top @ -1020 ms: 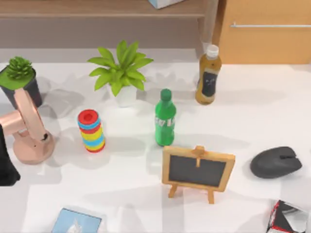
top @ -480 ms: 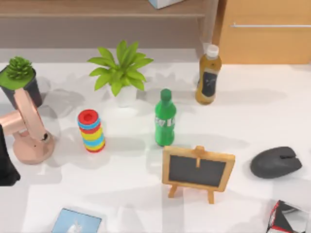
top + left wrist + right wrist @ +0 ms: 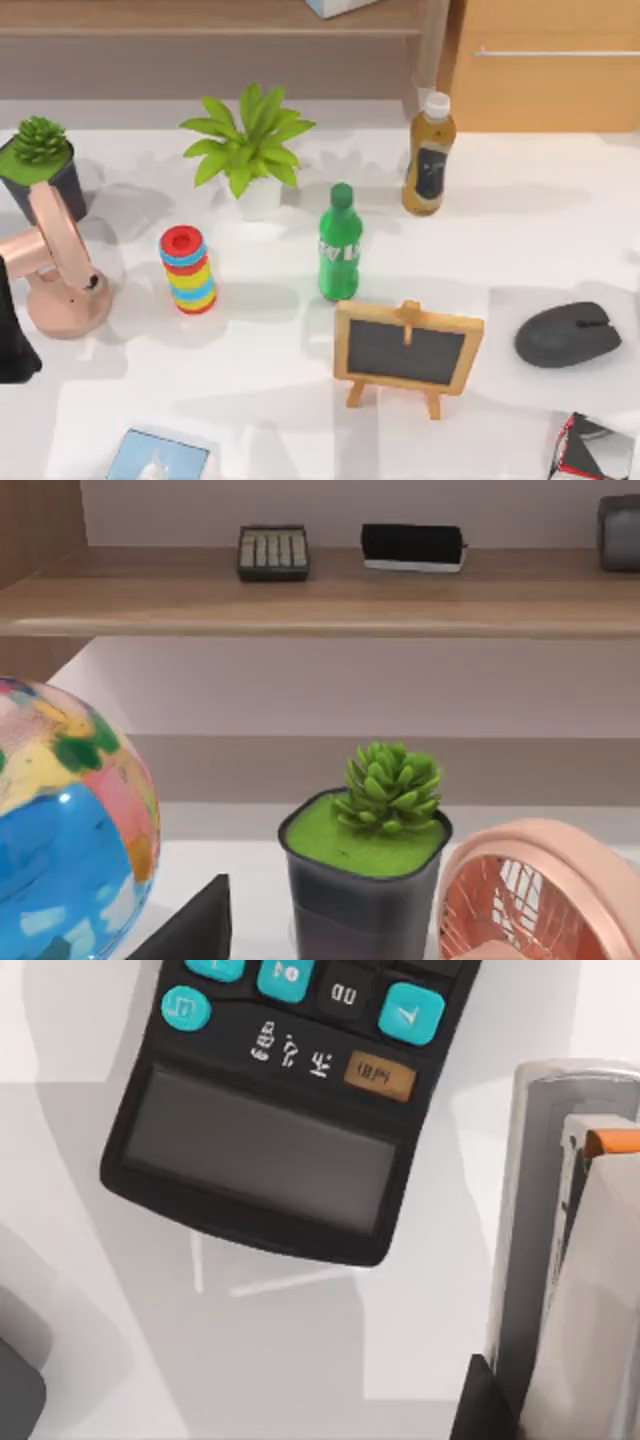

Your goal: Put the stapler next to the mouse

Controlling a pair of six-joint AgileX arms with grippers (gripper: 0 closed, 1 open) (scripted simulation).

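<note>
The mouse [image 3: 567,335], dark grey and oval, lies at the right of the table in the top view. In the right wrist view the stapler [image 3: 575,1260], a silvery bar with a small orange part, lies on the white surface beside a black calculator [image 3: 270,1130] with teal keys. My right arm's wrist hangs close above these two. My left arm [image 3: 10,340] is parked at the table's left edge.
A small chalkboard easel [image 3: 407,350] stands left of the mouse, and a red-black-white box [image 3: 590,447] lies in front of it. A green bottle [image 3: 340,243], yellow bottle [image 3: 429,155], leafy plant [image 3: 250,140], ring stack [image 3: 188,270], pink fan [image 3: 60,265] and potted succulent [image 3: 40,160] stand farther left and back.
The shading on the table around the mouse has shifted into a lighter patch. No object in the top view has moved.
</note>
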